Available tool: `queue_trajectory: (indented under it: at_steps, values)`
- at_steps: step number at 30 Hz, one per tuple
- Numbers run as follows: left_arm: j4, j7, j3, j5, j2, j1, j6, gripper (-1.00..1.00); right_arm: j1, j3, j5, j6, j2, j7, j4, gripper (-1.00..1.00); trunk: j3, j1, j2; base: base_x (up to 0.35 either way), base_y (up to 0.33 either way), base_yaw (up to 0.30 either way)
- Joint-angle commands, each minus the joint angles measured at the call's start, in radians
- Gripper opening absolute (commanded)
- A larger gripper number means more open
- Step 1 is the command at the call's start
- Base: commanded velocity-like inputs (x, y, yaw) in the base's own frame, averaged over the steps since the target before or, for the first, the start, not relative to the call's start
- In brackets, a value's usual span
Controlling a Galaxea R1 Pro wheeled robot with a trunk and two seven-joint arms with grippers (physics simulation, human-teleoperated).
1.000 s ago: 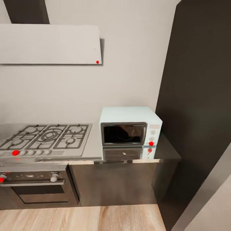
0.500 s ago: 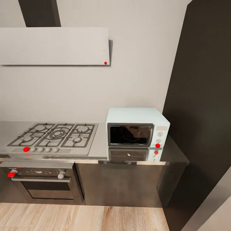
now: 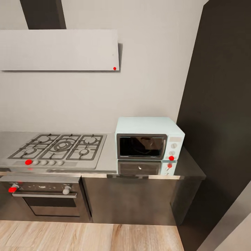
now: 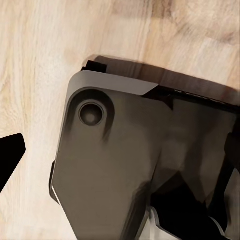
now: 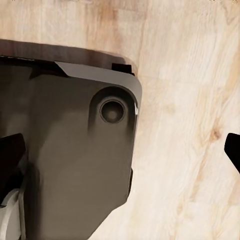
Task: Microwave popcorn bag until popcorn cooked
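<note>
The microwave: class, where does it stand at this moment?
In the head view the microwave stands at the right end of the countertop, to the right of the gas hob and beside the dark tall wall panel.

You face the grey glossy desk [image 3: 104, 164] over dark cabinet fronts. The microwave [image 3: 149, 138] stands on its right end, door shut; a gas hob [image 3: 57, 148] is set in beside it.
</note>
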Motion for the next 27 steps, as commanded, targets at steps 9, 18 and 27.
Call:
queue_trajectory:
  at_steps: [9,18,27]
  values:
    - [0.000,0.000,-0.008,0.010,-0.001,-0.001,0.001,1.00,-0.001,-0.006,0.012,0.039,-0.011,0.016,-0.243,1.00,-0.002,0.000,-0.001,0.000,0.000,0.000]
    - [-0.001,0.000,-0.008,0.010,-0.001,-0.001,0.001,1.00,-0.001,-0.014,-0.003,0.521,0.000,0.139,-0.964,1.00,-0.002,0.000,-0.001,0.000,0.000,0.000]
    - [-0.001,0.000,-0.008,0.010,-0.001,-0.001,0.001,1.00,0.000,-0.010,-0.087,0.859,-0.008,0.149,-1.545,1.00,-0.002,0.000,-0.001,0.000,0.000,0.000]
